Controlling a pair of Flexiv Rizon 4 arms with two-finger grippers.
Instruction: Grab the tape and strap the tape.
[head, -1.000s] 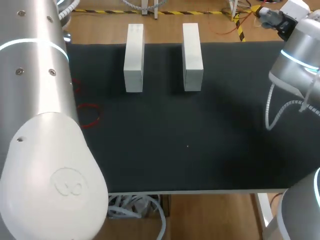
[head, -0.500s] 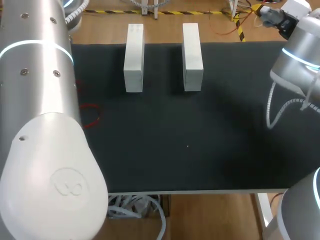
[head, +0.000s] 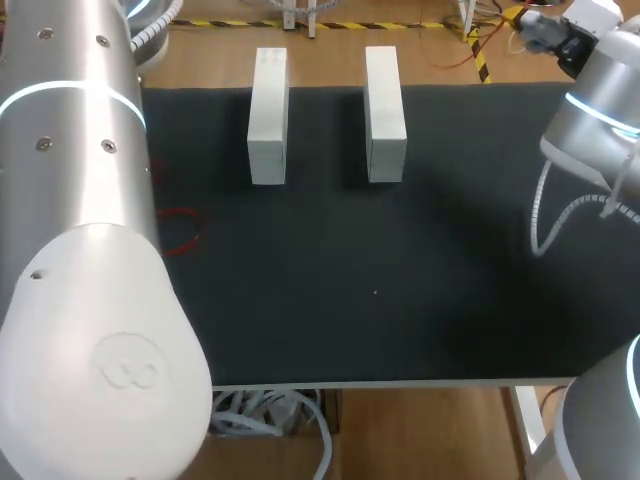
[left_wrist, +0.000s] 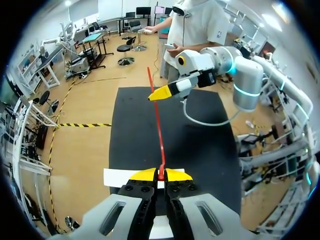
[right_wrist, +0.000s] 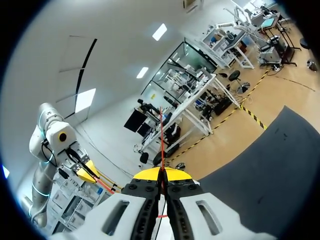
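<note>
Left arm high at left, close under head camera. Right arm high at right edge. Left gripper tips pinched together on red tape; right gripper pinched likewise, well apart, facing different ways.

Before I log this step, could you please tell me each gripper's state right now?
Left gripper: closed on the red tape.
Right gripper: closed on the same tape.

A left white block and a right white block lay parallel, apart, at the far side of my black-covered desk. A tiny pale speck sat nearer me.
</note>
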